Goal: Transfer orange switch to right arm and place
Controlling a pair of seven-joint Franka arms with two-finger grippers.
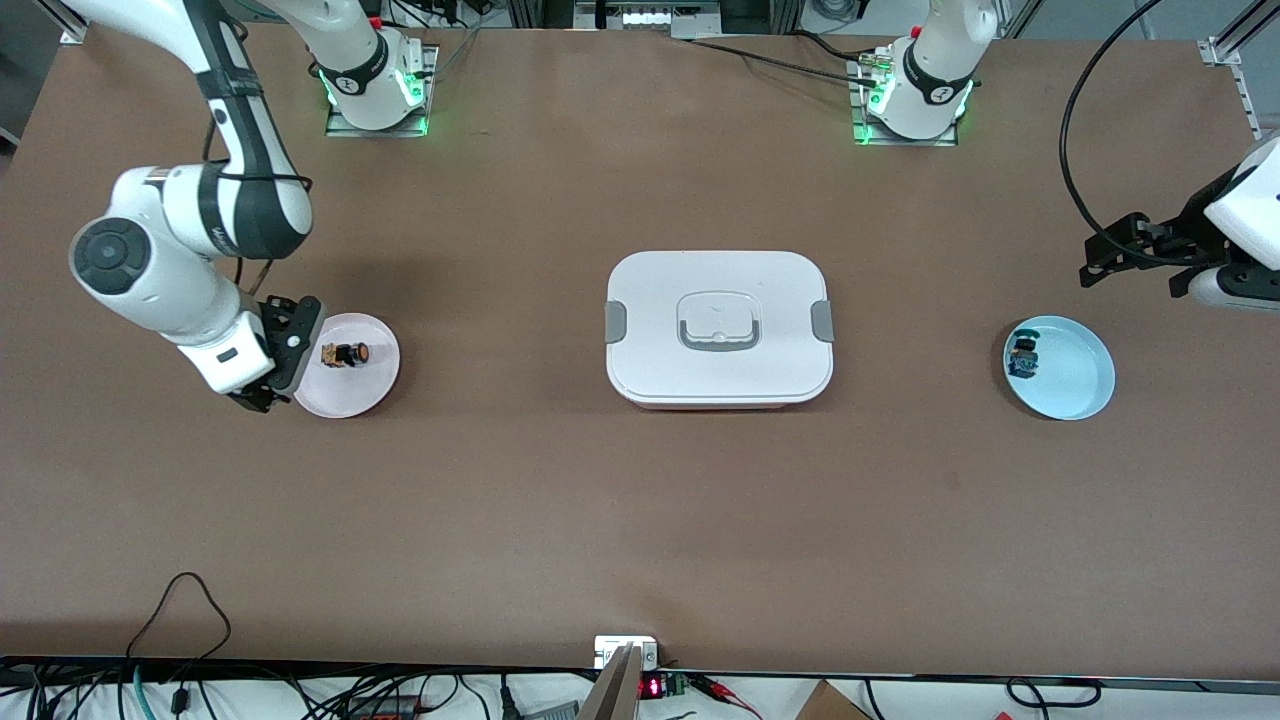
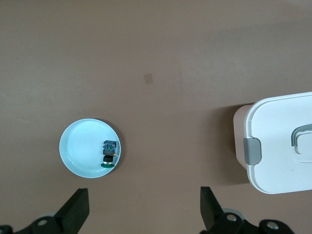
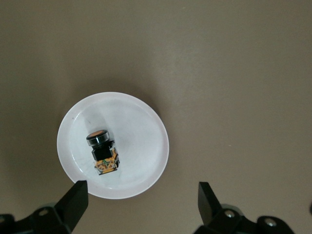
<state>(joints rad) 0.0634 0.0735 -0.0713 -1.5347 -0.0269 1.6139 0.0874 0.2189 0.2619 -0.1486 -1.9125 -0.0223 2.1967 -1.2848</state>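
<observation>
Nearest the camera among the table's things, a blue plate (image 1: 1070, 385) is seen toward the left arm's end, a blue-green switch (image 1: 1024, 357) lying in it. At mid-table a white lidded box (image 1: 718, 328) is set. Toward the right arm's end, the orange switch (image 1: 345, 354) is seen lying on its side in a pink plate (image 1: 345, 395), held by nothing. The right gripper (image 1: 285, 352) is poised over that plate's edge, fingers spread wide. The left gripper (image 1: 1135, 245) is held above the table near the blue plate, fingers wide and empty.
</observation>
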